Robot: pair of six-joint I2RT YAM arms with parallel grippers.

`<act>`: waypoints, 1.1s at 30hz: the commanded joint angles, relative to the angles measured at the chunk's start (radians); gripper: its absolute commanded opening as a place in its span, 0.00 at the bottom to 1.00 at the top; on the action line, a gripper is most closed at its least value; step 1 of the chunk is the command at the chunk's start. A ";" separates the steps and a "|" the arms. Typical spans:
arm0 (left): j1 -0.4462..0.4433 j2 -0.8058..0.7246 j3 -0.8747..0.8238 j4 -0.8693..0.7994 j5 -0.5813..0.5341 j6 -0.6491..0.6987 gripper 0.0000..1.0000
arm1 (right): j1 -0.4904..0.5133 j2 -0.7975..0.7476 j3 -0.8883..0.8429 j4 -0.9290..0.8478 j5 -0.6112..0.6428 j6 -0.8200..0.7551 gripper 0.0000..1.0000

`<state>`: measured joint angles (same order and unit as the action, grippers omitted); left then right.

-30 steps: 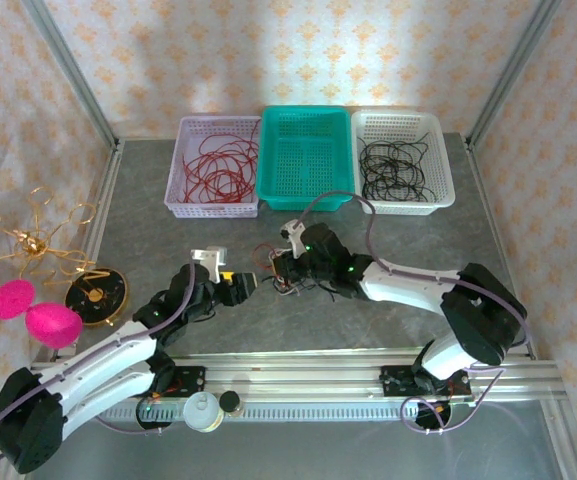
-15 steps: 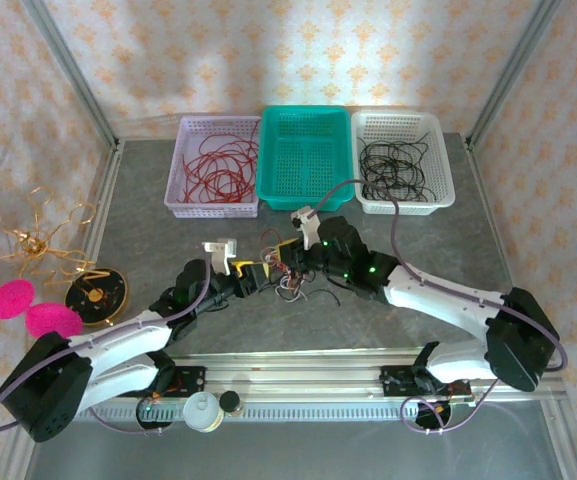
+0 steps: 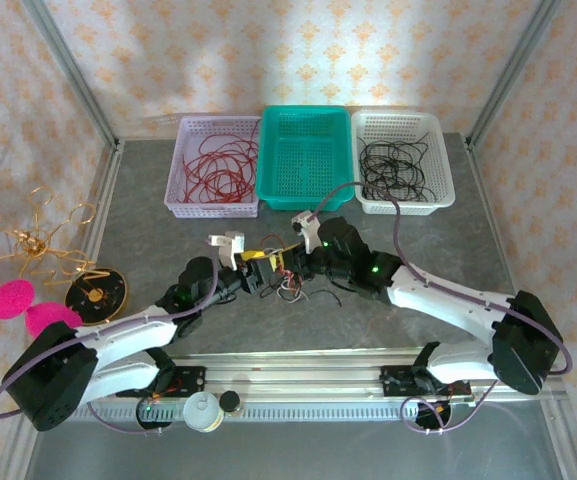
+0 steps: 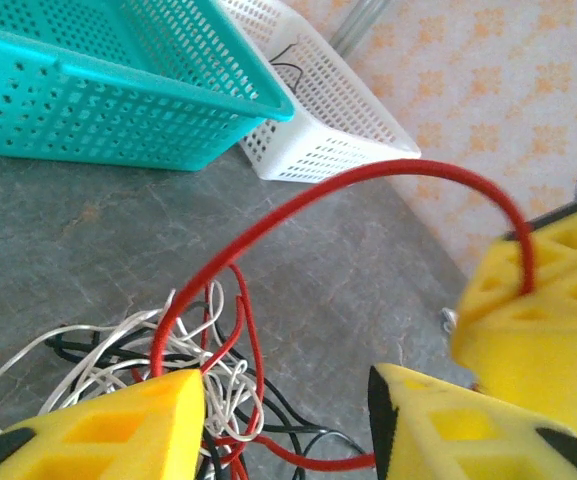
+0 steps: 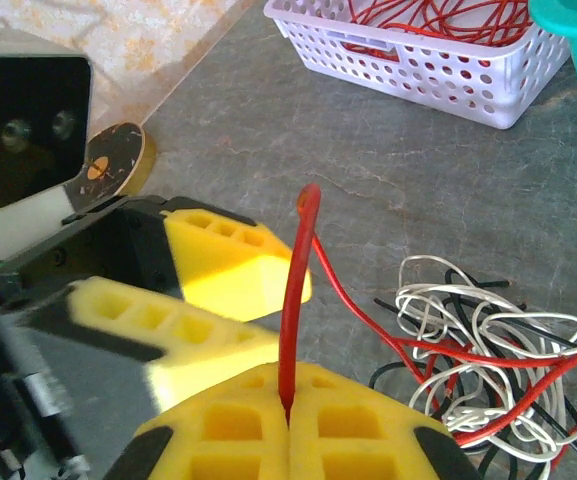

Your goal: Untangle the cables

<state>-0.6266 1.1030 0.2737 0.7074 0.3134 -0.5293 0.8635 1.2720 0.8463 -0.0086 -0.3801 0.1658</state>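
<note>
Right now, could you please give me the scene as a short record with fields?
right gripper: shut on the red cable
red cable: arches from the right gripper down into the clump
left gripper: open, a finger on either side of the clump's red strands
clump: red, white and black cables tangled on the table
lilac basket: red coils
teal basket: between the other two
white basket: black coils
</note>
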 commanded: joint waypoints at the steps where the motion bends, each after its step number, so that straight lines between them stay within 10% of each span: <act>1: -0.002 0.037 0.032 0.055 -0.049 0.042 0.40 | 0.006 -0.052 0.065 -0.064 -0.013 -0.051 0.00; 4: -0.003 0.062 0.062 0.066 -0.025 0.080 0.33 | 0.006 -0.061 0.084 -0.115 -0.019 -0.079 0.00; 7: -0.013 0.057 0.099 0.037 -0.064 0.101 0.00 | 0.006 -0.071 0.096 -0.143 -0.006 -0.088 0.00; 20: -0.092 -0.160 0.153 -0.225 -0.264 0.197 0.00 | 0.006 -0.113 0.053 -0.073 0.026 -0.068 0.00; 22: -0.093 -0.165 0.157 -0.263 -0.265 0.206 0.22 | 0.006 -0.125 0.059 -0.070 0.024 -0.069 0.00; 27: -0.091 -0.169 0.131 -0.302 -0.195 0.204 0.29 | 0.006 -0.142 0.104 -0.136 0.033 -0.087 0.00; 33: -0.085 -0.142 0.082 -0.145 0.034 0.267 0.62 | 0.005 -0.130 0.162 -0.208 -0.048 -0.148 0.00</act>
<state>-0.7136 0.9520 0.3756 0.4736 0.2153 -0.3038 0.8635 1.1519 0.9657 -0.1829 -0.3832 0.0650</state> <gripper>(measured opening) 0.601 0.061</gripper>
